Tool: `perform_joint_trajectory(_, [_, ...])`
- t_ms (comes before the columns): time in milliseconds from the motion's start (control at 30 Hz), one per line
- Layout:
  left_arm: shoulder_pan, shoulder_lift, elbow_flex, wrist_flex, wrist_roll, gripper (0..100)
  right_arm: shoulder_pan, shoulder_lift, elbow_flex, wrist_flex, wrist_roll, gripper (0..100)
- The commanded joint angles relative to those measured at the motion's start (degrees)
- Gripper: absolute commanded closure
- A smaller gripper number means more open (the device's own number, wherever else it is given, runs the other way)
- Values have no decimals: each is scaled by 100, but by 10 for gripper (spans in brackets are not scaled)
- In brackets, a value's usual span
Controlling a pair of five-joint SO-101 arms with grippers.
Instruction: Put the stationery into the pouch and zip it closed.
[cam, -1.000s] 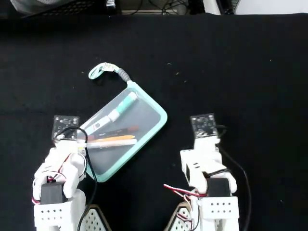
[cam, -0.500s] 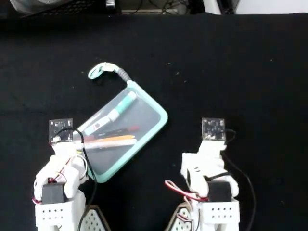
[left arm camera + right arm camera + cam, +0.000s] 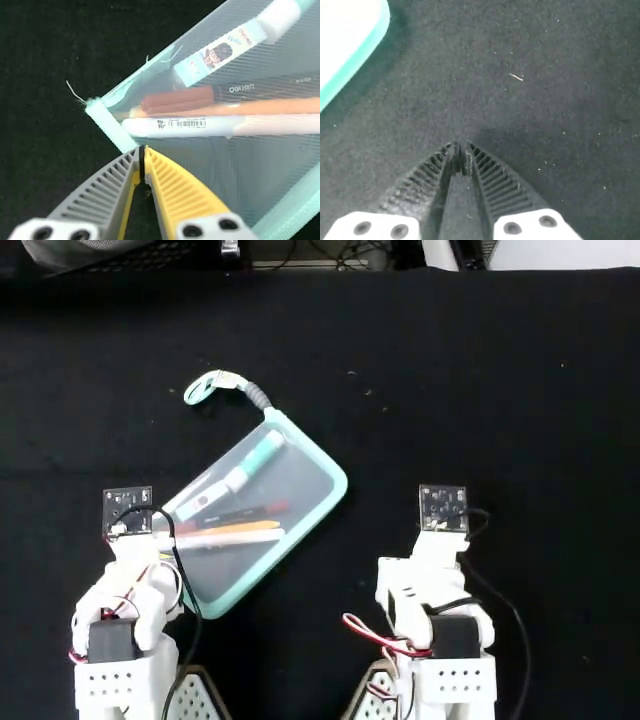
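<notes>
The translucent pouch with a teal rim lies tilted on the black cloth, between the two arms. Inside it are a teal-and-white stick, a dark red-tipped pen, an orange pen and a white pen. A teal strap trails from the pouch's far corner. My left gripper is shut, its tips at the pouch's near corner, beside the ends of the white pen and orange pen. My right gripper is shut over bare cloth, apart from the pouch corner.
Black cloth covers the whole table. The left arm and right arm sit folded at the near edge. Cables and equipment lie beyond the far edge.
Over the last second the right arm drew back to the right, away from the pouch. The left arm's wrist shifted slightly left. The pouch stayed put.
</notes>
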Motion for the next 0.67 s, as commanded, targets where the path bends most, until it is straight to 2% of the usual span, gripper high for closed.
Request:
perform_joint_trajectory(0, [-13, -44, 110, 26, 70, 965, -62, -400, -48, 26, -53, 984])
perform_joint_trajectory(633, [-48, 0, 110, 26, 70, 965, -62, -400, -48, 26, -53, 984])
